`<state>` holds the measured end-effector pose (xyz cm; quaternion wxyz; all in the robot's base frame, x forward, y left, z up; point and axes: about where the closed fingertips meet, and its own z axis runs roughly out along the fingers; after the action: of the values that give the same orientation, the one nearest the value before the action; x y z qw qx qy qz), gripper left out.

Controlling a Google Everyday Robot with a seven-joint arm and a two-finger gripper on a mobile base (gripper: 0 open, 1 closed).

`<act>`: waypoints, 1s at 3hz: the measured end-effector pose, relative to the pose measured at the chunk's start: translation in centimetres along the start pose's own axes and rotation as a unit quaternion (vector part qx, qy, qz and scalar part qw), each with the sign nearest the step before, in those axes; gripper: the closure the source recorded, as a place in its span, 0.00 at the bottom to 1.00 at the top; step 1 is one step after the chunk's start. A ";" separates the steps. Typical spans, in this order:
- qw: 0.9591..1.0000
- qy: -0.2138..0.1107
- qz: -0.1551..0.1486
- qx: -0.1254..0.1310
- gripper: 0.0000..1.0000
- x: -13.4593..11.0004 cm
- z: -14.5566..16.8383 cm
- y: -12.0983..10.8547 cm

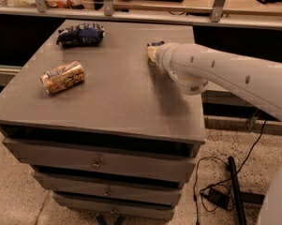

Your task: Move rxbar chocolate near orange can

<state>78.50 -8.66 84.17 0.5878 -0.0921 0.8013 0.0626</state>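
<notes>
— On the grey worktop (117, 95), where was your claw?

— My claw (152, 52) was low over the far right part of it, near the back edge. My white arm (225, 71) came in from the right and covered most of it, so only its tan tip showed past the wrist.

— Was it clenched or released?

— I could not tell; my own arm hid that.

— And the chocolate bar?

— A small dark thing with pale marks, the chocolate bar (155, 43), showed right at the back of my claw, on the far right of the worktop. Most of the bar was hidden. I could not tell whether the two were touching or only side by side.

— Where was the orange can?

— The orange can (63, 77) lay on its side on the left part of the worktop, toward the front. It was well apart from my claw and the bar.

— Anything else up there?

— A dark blue snack bag (80, 34) with white print lay near the back left corner, beyond the can and apart from it.

— And below?

— The worktop topped a cabinet of grey drawers (98, 163). A small black box (218, 198) on a cable lay on the speckled floor (18, 191) at the right.
</notes>
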 end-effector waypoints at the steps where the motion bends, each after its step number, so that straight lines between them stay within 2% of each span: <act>1: 0.997 -0.028 -0.024 -0.066 1.00 -3.1 0.6 2.2; 2: 0.988 -0.055 -0.063 -0.131 1.00 -5.1 0.9 3.0; 3: 0.973 -0.087 -0.115 -0.180 1.00 -8.3 1.8 2.2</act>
<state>82.10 -5.48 91.51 0.6322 -0.2820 0.7068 0.1460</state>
